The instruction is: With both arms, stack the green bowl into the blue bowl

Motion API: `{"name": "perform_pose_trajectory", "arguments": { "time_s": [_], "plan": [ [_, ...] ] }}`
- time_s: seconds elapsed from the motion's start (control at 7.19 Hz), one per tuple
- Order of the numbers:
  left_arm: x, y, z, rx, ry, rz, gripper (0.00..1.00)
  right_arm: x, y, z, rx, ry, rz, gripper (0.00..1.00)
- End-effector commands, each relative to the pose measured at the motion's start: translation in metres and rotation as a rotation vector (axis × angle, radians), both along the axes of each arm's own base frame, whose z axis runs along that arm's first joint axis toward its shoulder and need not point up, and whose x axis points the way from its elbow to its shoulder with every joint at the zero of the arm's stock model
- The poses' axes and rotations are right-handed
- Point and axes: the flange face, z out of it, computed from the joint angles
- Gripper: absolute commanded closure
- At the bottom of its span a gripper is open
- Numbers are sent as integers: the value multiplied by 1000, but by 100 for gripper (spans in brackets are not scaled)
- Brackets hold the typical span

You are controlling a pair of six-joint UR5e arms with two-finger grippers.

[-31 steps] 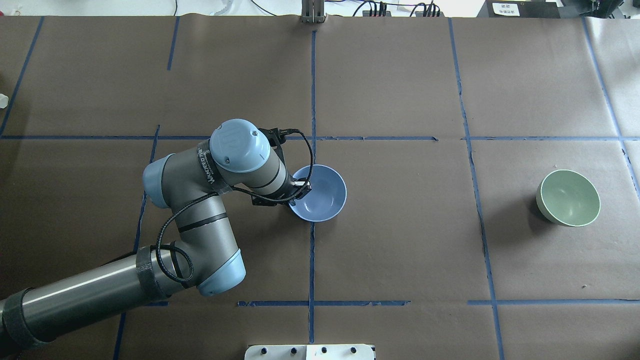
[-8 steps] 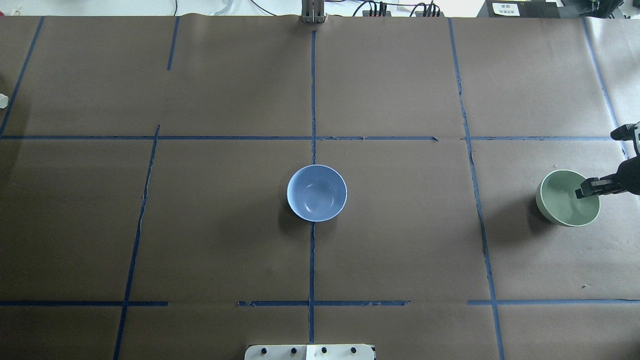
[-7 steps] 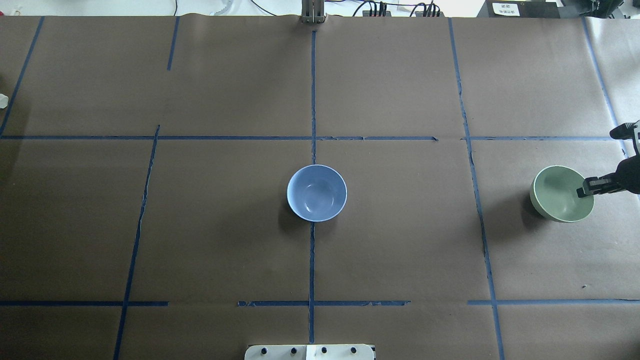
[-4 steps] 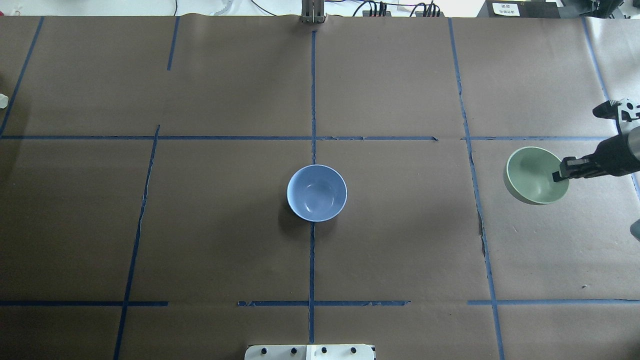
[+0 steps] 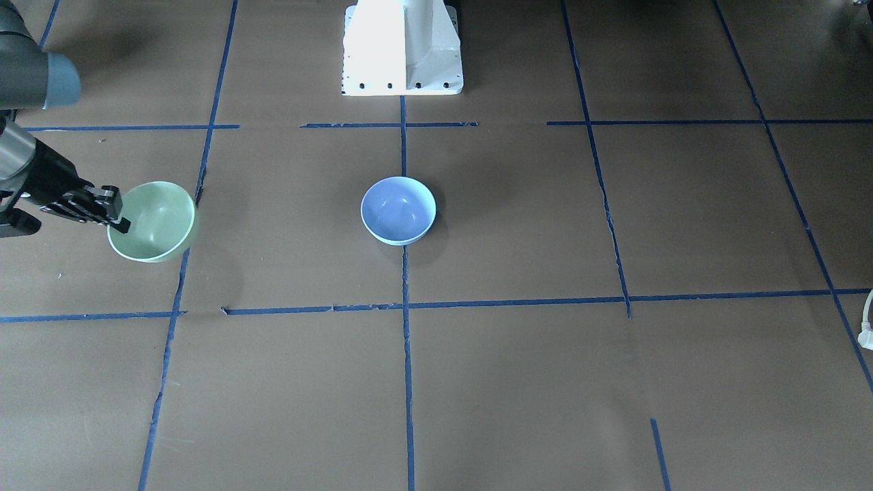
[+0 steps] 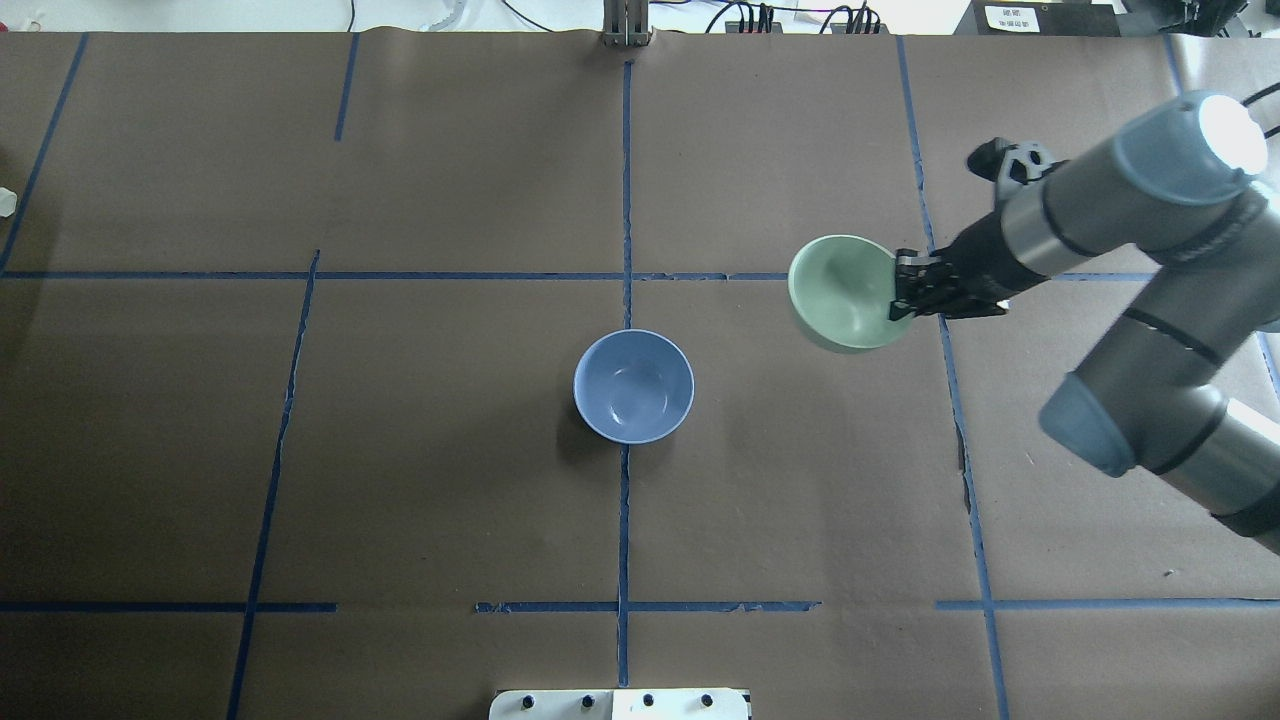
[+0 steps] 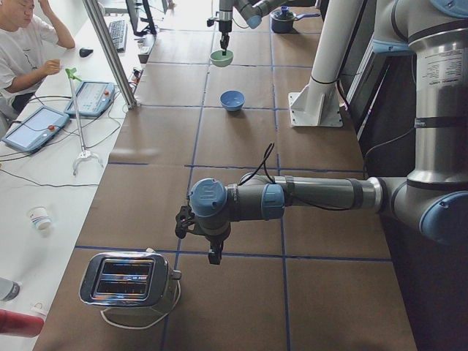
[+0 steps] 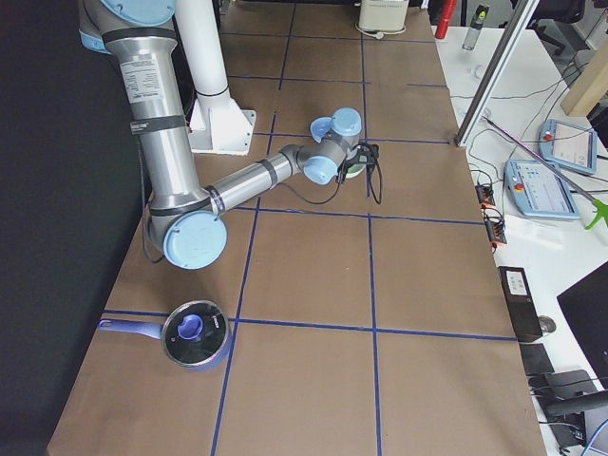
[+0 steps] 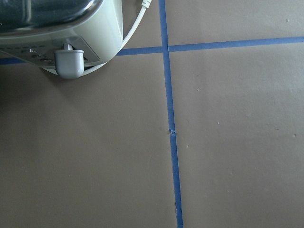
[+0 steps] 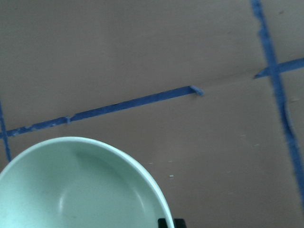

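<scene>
Now your right gripper (image 6: 903, 295), clamped on the rim of the green bowl (image 6: 843, 290), is holding it aloft between the blue bowl (image 6: 633, 386) at the centre of the worktop (image 6: 1080, 150) and its right edge, probably needing centring over that bowl before lowering.

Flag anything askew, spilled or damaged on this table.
Only the green bowl stands out: the right gripper pinches it by one edge of its rim, off the table, so it hangs slightly tilted. The blue bowl sits upright and empty. Nothing spilled or broken shows.
</scene>
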Motion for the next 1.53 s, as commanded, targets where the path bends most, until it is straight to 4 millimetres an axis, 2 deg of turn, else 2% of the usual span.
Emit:
{"name": "perform_pose_trajectory", "arguments": {
  "time_s": [0.0,0.14,0.28,0.42,0.7,0.83,0.97,1.25,1.39],
  "plan": [
    [0,0,1,-5,1,0,0,-92,28,-91,-86,37,40,97],
    [0,-1,2,-5,1,0,0,-127,52,-111,-64,53,41,97],
    [0,-1,2,-6,1,0,0,-160,79,-119,-68,64,60,96],
    [0,-1,2,-6,1,0,0,-179,84,-121,-64,77,66,95],
    [0,-1,3,-6,1,0,0,-185,88,-117,-64,87,62,94],
    [0,-1,3,-6,1,0,0,-185,87,-115,-64,91,64,82],
    [0,-1,2,-6,1,0,0,-186,86,-113,-58,98,66,1],
    [0,-2,0,-3,1,-1,0,-177,75,-115,-49,93,71,0],
    [0,-3,-1,0,1,-1,0,-161,59,-116,-58,83,71,0]
  ]
}}
